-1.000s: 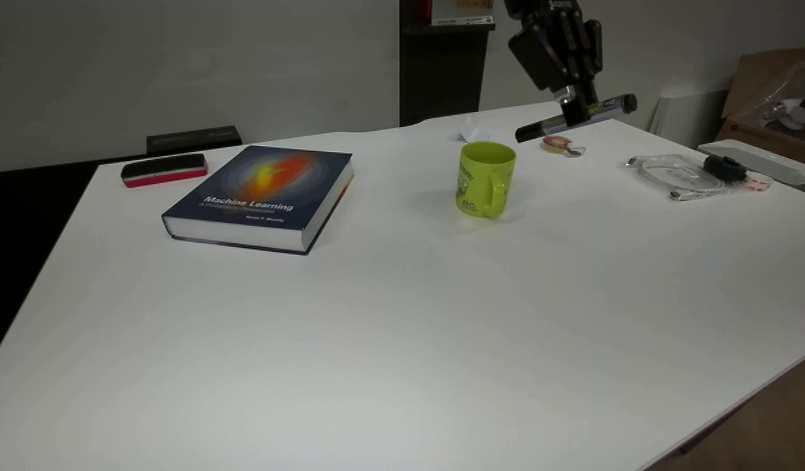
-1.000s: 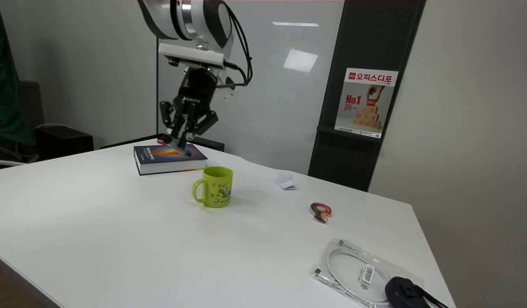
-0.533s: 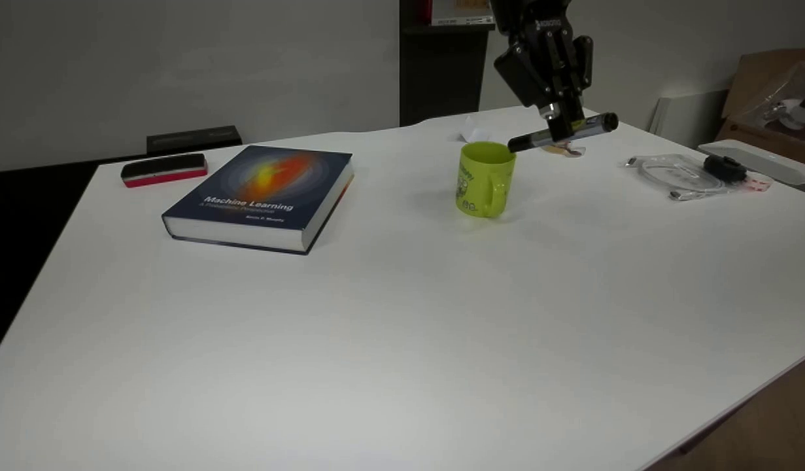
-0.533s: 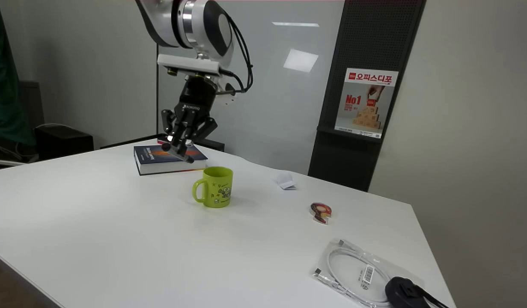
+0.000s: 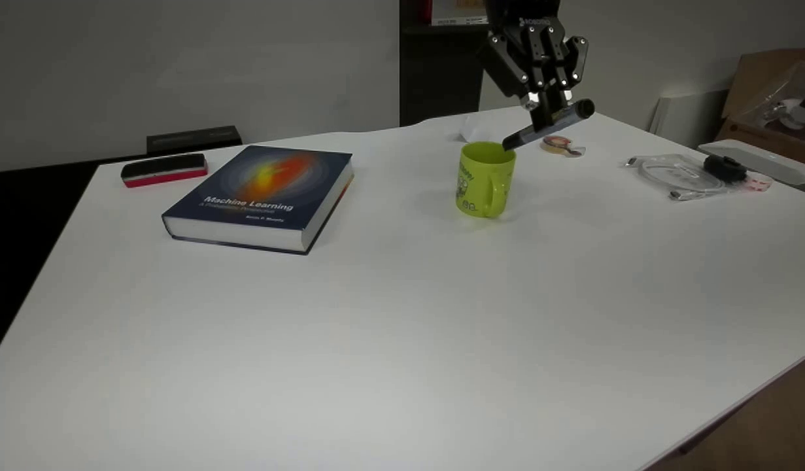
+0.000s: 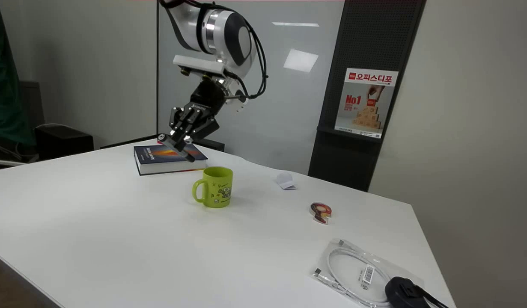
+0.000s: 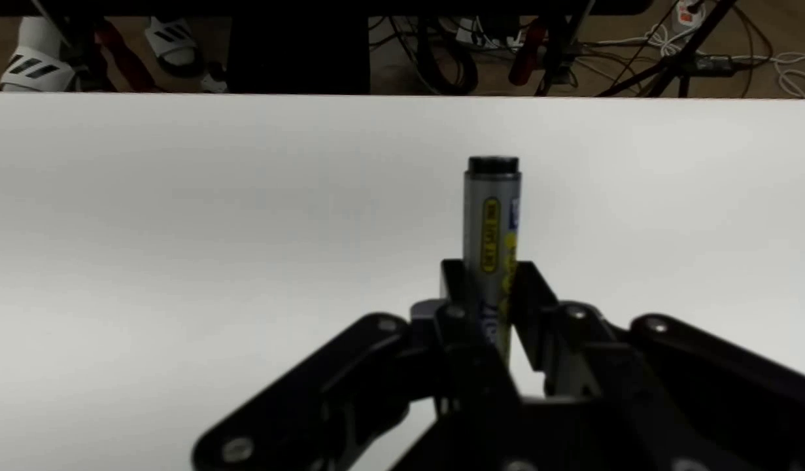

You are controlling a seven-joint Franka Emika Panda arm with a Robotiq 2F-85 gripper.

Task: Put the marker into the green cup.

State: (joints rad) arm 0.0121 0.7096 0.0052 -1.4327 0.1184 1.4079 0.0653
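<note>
Ok — blk gripper (image 7: 493,291) pinching tilted, grey cyl. marker (image 7: 492,222) — printed, cyl. green cup (image 6: 216,188) upright.

Marker (image 7: 491,219): grey barrel, black ends, yellow label, blue print. Gripper (image 7: 490,288): black, silver screws. Cup (image 6: 217,190): lime green, handle too, dark doodles on the side. Worktop (image 5: 376,340): plain white. Book (image 5: 261,186), toward the far left corner in an exterior view: navy cover, red-orange-yellow blob, white title, off-white pages. Case (image 5: 165,170), at that corner: black over pinkish red. In an exterior view, paper (image 6: 285,180) near the far edge: white. Disc (image 6: 321,211), toward the right corner: red, tan, dark brown patches. Bag (image 6: 351,273), by the right edge: clear, white label, black barcode; cable (image 6: 330,265) white, puck (image 6: 403,293) black. Arm (image 6: 221,33): white, dark grey panels. Sandals (image 7: 41,69) beyond the edge, wrist view: white, black stripes.
</note>
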